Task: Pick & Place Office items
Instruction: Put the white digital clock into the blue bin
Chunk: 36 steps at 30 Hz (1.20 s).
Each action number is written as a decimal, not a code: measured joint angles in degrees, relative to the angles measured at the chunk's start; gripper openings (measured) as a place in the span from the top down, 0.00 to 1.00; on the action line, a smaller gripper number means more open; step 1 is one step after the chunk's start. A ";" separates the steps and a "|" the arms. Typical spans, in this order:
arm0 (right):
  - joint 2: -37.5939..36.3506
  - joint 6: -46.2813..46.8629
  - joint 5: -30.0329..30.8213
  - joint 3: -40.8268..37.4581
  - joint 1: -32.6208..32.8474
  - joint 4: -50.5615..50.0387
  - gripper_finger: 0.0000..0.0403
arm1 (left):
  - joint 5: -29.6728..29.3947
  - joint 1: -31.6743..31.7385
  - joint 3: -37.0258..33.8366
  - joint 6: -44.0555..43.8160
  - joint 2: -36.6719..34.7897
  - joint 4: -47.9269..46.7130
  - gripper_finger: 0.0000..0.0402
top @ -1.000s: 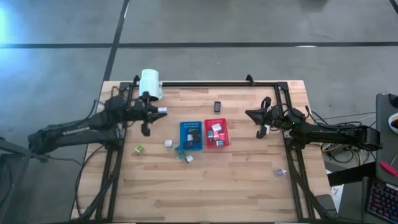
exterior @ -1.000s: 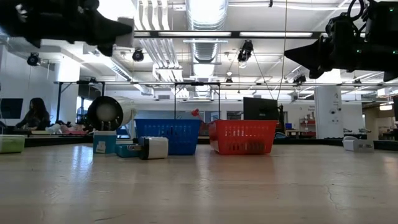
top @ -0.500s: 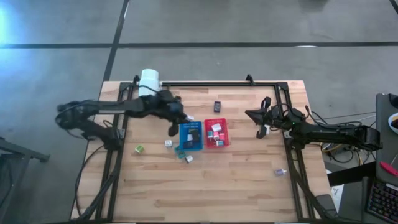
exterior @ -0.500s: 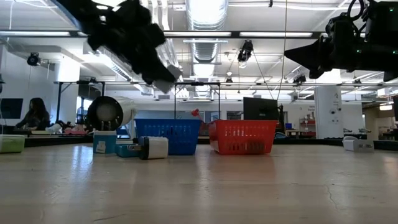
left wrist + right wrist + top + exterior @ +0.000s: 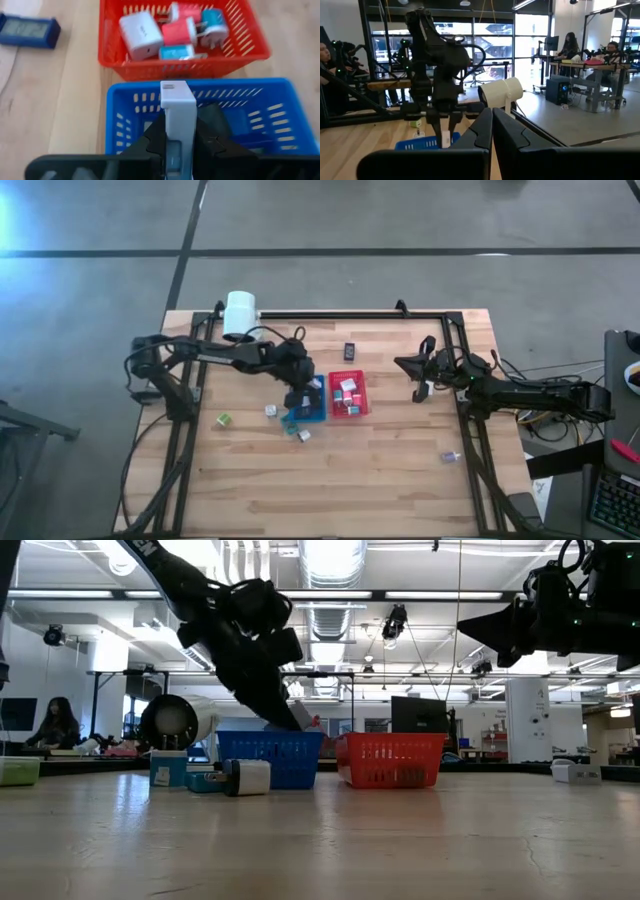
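Because the blue basket (image 5: 280, 107) is where this one goes, my left gripper (image 5: 177, 140) hangs right over it, pinching a small white block (image 5: 176, 107) tight so it won't slip. The red basket (image 5: 112, 50) beside it has plugs inside. My right gripper (image 5: 420, 375) waits off to the side — closed, holding nothing.
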 joint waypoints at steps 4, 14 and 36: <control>0.00 -0.02 0.00 0.00 -0.02 0.02 0.98 | -3.24 -0.02 0.00 0.64 1.15 -0.23 0.87; 0.00 0.90 -0.02 0.00 -0.02 0.11 0.98 | -8.21 -0.40 -0.02 0.41 1.78 -1.71 0.87; 0.00 1.95 -0.17 0.00 -0.02 0.11 0.98 | -7.47 -1.11 -0.07 1.47 1.78 -2.73 0.71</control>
